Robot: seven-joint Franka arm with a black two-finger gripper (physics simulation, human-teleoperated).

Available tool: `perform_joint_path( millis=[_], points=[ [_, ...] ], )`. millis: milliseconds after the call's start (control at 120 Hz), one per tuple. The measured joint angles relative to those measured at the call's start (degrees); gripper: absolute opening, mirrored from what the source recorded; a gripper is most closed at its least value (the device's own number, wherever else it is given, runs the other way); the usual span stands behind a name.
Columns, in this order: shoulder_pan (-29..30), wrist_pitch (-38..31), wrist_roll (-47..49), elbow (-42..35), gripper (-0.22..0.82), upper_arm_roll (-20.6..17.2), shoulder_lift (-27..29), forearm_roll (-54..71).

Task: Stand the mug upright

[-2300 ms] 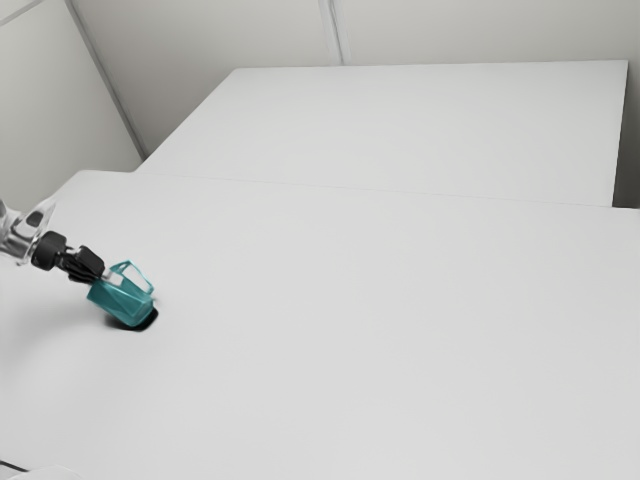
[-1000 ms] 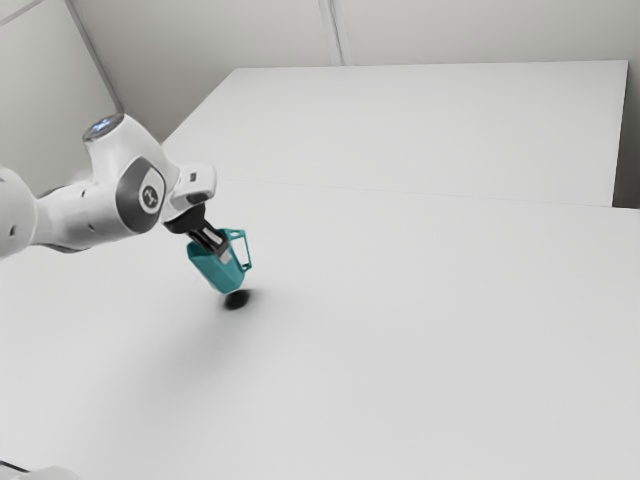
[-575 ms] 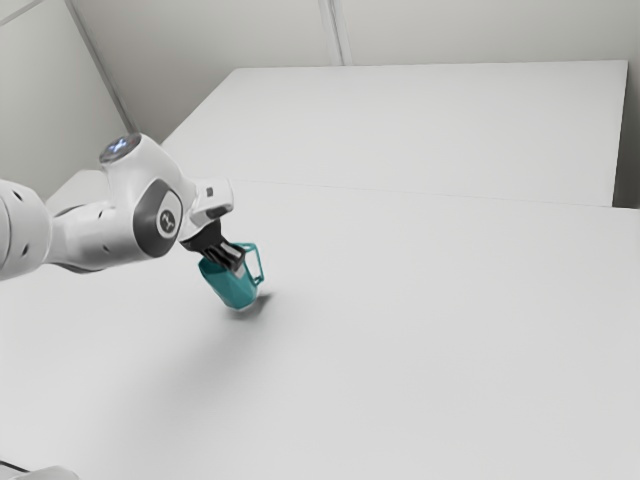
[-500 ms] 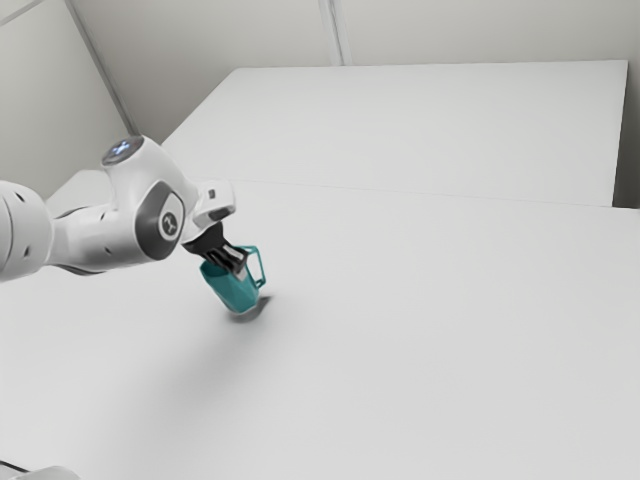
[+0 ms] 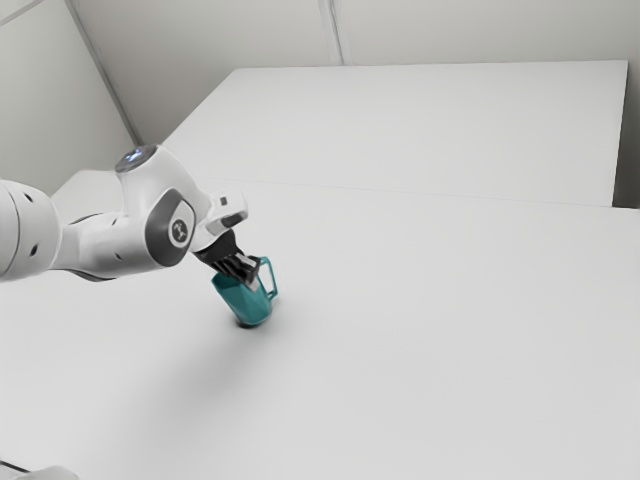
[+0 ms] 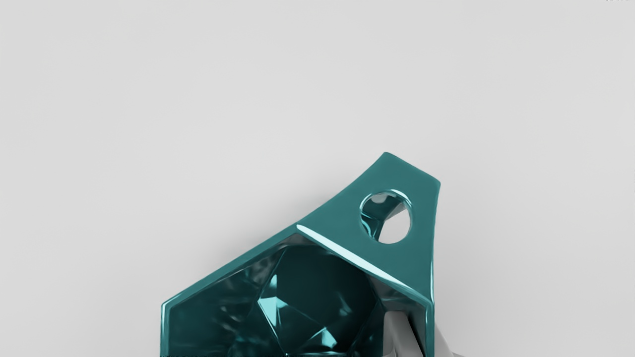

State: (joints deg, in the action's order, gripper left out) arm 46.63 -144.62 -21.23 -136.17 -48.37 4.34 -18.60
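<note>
1. From my station I see the teal faceted glossy mug [image 5: 244, 301] on the exterior view's left, tilted, its base low at the white tabletop [image 5: 420, 330]
2. My black two-finger gripper [image 5: 253, 275] has its fingers [image 6: 397, 334] pinching the mug's wall, one inside, one outside
3. The mouth leans toward the exterior view's left, the handle [image 5: 273, 280] toward its right

The exterior view looks down across the table [image 5: 430, 330] from the arm's [image 5: 110, 230] side, well back from the mug [image 5: 244, 302]. The wrist view faces into the mug's mouth from close above. Both share the mug and nearby tabletop.
</note>
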Motion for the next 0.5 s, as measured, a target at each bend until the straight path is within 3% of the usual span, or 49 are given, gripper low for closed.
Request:
perform_joint_path(
  millis=[233,350,500],
  points=[
    [0.12,-0.08,0.99,0.0,0.31,-0.26,0.19,-0.1],
    [0.15,0.52,1.35,0.3,0.43,-0.83,1.61,-0.1],
    [0.38,5.55,1.72,3.43,0.52,-0.85,5.58,0.11]
  ],
)
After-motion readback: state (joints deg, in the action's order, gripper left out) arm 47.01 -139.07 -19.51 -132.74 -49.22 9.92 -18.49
